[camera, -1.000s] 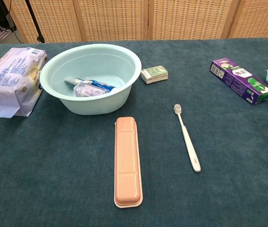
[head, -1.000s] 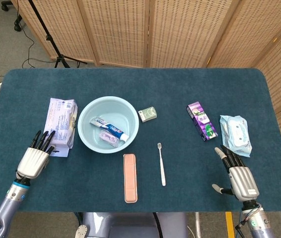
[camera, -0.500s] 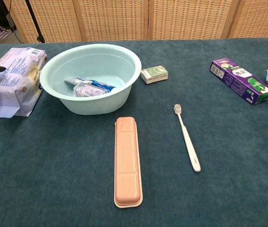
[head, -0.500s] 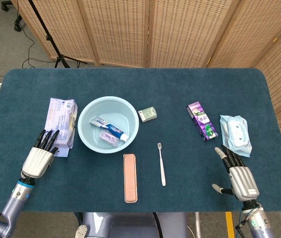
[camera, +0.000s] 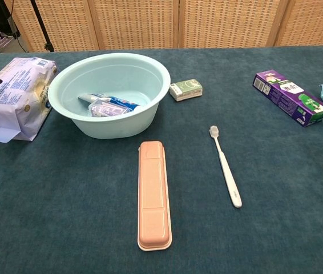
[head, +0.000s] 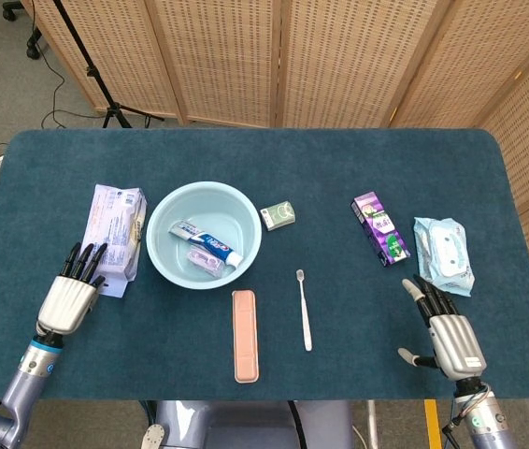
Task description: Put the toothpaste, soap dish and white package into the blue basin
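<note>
The toothpaste (head: 206, 242) and soap dish (head: 204, 259) lay in the basin (head: 164, 217); the white package (head: 115, 229) sat left, touching the left hand's (head: 68, 296) spread fingers (head: 84, 262). The right hand (head: 450, 333) hovered splayed. A toothbrush (head: 304, 310), pink case (head: 245, 335) and purple box (head: 379, 228) lay nearby; print unreadable.

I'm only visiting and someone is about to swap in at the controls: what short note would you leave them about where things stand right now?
Left hand: holds nothing, fingers spread, fingertips at the near end of the white package.
Right hand: holds nothing, fingers apart, held above the table near the wet wipes pack.
Done: toothpaste and the small clear soap dish lie in the blue basin.
Left: the white package lies on the table beside the basin's left side; it has to go in.
</note>
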Available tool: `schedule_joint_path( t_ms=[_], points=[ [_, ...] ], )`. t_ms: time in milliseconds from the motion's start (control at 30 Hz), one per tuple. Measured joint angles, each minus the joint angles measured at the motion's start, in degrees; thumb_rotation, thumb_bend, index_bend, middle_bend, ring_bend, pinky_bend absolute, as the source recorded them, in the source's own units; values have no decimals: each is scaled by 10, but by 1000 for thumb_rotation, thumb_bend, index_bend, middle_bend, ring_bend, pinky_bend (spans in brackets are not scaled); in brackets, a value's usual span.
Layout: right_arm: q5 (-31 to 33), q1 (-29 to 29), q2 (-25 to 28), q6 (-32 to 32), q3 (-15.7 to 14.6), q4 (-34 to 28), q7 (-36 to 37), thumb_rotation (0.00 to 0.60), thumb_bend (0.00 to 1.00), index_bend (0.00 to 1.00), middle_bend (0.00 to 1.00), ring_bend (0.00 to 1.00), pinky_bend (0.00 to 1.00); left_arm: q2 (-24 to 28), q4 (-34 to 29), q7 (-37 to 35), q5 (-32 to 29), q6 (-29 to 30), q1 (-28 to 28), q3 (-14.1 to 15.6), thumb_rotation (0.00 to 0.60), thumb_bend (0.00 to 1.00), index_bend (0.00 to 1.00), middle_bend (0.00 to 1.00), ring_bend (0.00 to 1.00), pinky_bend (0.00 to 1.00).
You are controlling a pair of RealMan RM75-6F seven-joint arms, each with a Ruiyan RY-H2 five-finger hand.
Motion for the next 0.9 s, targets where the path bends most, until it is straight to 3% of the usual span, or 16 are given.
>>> schedule_joint_path(
  t_ms=[467,900],
  points=[
    [-3,0,0,-1,0,1,2,600,92,29,0,0,81,2,-3,-3,-6,16,-6,-5,600,512,730,97,25,25],
    [-5,-1,3,1,2,0,7,600,89,29,0,0,81,21,-34,11,-8,34,-17,-14,600,515,754,97,28,25]
  ],
)
